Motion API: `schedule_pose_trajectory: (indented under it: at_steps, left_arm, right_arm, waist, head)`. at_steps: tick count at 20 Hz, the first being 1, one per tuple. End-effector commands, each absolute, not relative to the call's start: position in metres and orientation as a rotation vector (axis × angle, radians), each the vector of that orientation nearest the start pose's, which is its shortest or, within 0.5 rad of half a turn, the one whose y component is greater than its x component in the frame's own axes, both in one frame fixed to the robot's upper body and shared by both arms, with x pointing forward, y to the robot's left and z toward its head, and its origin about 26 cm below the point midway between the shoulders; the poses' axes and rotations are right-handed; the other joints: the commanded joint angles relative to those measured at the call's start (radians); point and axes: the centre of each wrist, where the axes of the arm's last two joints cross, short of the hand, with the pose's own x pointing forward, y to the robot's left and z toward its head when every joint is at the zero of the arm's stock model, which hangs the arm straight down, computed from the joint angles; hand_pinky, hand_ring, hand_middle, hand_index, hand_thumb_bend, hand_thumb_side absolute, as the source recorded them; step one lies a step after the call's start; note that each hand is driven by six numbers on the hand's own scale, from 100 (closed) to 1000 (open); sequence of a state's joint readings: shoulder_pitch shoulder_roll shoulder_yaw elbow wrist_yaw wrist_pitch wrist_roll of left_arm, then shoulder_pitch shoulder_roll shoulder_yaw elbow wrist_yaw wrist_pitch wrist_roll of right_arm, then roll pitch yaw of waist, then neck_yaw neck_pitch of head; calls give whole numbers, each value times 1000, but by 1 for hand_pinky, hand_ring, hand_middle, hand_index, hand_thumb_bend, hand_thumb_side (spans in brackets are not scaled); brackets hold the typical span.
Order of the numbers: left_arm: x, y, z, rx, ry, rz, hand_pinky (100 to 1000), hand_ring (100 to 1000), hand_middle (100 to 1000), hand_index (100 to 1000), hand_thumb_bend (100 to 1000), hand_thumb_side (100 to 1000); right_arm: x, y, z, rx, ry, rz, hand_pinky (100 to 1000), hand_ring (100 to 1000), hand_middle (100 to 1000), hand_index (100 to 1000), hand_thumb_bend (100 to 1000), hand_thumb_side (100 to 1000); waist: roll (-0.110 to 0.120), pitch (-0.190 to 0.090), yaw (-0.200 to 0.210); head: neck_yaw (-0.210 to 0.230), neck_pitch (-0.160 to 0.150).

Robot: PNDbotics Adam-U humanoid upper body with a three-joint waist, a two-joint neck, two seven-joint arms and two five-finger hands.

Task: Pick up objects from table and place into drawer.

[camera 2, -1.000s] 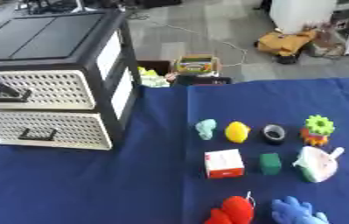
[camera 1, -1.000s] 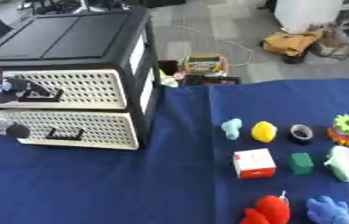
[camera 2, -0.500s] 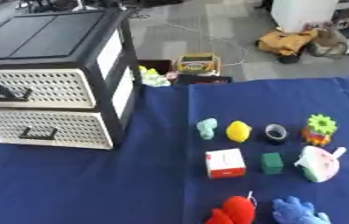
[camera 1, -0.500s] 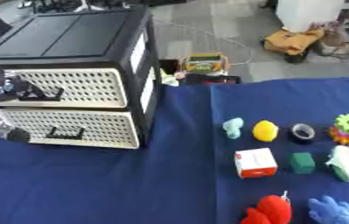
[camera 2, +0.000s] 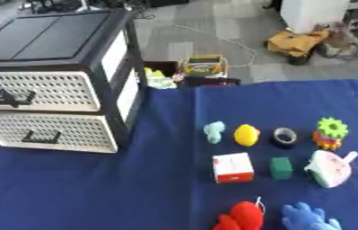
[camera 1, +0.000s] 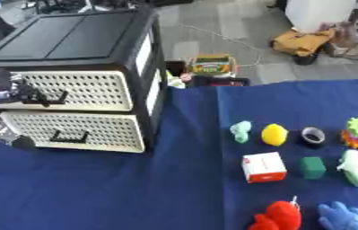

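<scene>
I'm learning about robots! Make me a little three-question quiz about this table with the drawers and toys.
1. True or false: the top drawer is wide open.
2. What sits right of the white and red box? A) the green block B) a banana C) a spoon
3. Fill in: the robot's left hand is at the handle of the ____ drawer.

Key: 1 false, it looks closed. 2 A. 3 top.

Two-drawer black cabinet point(camera 1: 95, 40) at left, drawers closed, small toys point(camera 1: 274, 134) spread on blue cloth at right
</scene>
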State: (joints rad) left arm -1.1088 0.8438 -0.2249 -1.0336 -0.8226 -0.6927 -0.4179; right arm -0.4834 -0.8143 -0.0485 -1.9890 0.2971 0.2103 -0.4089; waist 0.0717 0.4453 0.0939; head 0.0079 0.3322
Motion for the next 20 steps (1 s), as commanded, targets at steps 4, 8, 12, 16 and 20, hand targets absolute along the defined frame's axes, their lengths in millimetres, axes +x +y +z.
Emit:
schedule_pose_trajectory:
  at_steps: [4,8,12,16,20]
  left_arm:
    - [437,377,351,-1296,1462,2769,100,100,100,741,867,1000]
    - [432,384,346,-1316,1453,2744,100,100,100,740,877,1000]
    - [428,390,341,-1329,1454,2718,100,100,100,740,854,1000]
    - [425,392,339,-1337,1453,2688,100,100,100,743,843,1000]
    - [424,396,333,-1326,1473,2674,100,100,100,729,820,1000]
  right_arm:
    - [289,-315,323,1680,3128,-449,743,651,526,755,100,849]
    - [289,-315,323,1681,3129,-451,743,652,526,756,100,850]
    - [289,-315,323,1680,3131,-449,744,652,525,756,100,848]
    - [289,-316,322,1681,3134,-453,744,652,525,756,100,849]
    - [289,-316,321,1684,3138,-454,744,652,524,756,100,849]
  waist:
    - [-4,-21,2]
    - [-4,-22,6]
    - [-6,-23,9]
    - [-7,-26,13]
    - [-7,-28,19]
  head:
    - [2,1]
    - [2,2]
    - [3,3]
    - [5,5]
    - [6,8]
